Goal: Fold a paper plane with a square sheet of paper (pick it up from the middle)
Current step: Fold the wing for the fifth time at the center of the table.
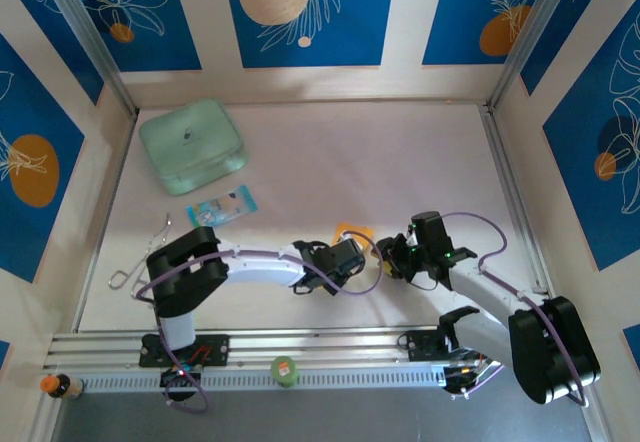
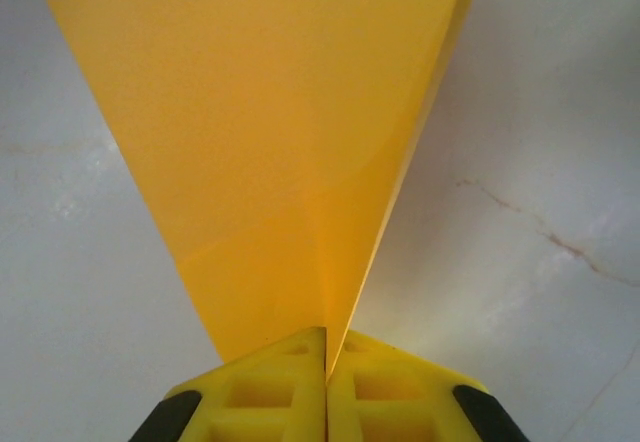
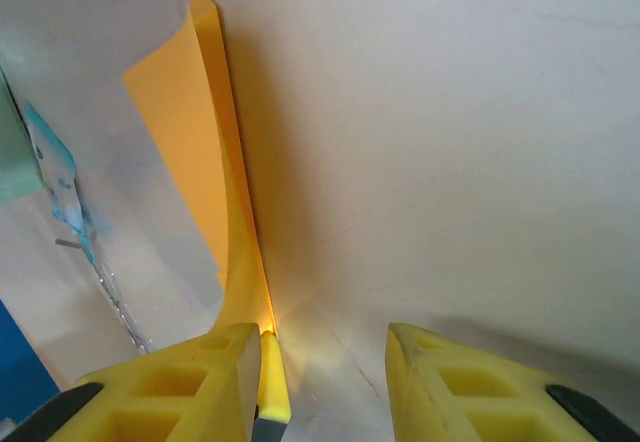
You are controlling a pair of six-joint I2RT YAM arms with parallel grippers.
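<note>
**Top view.** The paper (image 1: 352,231) sits near the middle of the table (image 1: 400,162), in the gap between the two hands and well apart from the box (image 1: 190,145) and the packet (image 1: 222,205). The left hand (image 1: 345,252) reaches it from the near left. The right hand (image 1: 392,254) stands just beside it on the right.

**Left wrist.** The left hand (image 2: 326,347) is clamped on the paper (image 2: 280,132), fingers pressed together on a folded edge. From there the sheet fans out and away in two layers, with a crease running up from the pinch.

**Right wrist.** The right hand (image 3: 325,347) has its fingers apart and grips nothing. The paper (image 3: 190,162) stands on edge and curves down to the finger on the left of this view, apparently touching its inner face. The other finger is well clear of it.

The step looks like setting or sharpening a fold. To do it well, the left clamp should hold firm so the layers cannot slip. The right hand should centre the standing edge between its fingers before closing. It should then pinch squarely on the crease line without tugging, since thin paper buckles or tears easily.
</note>
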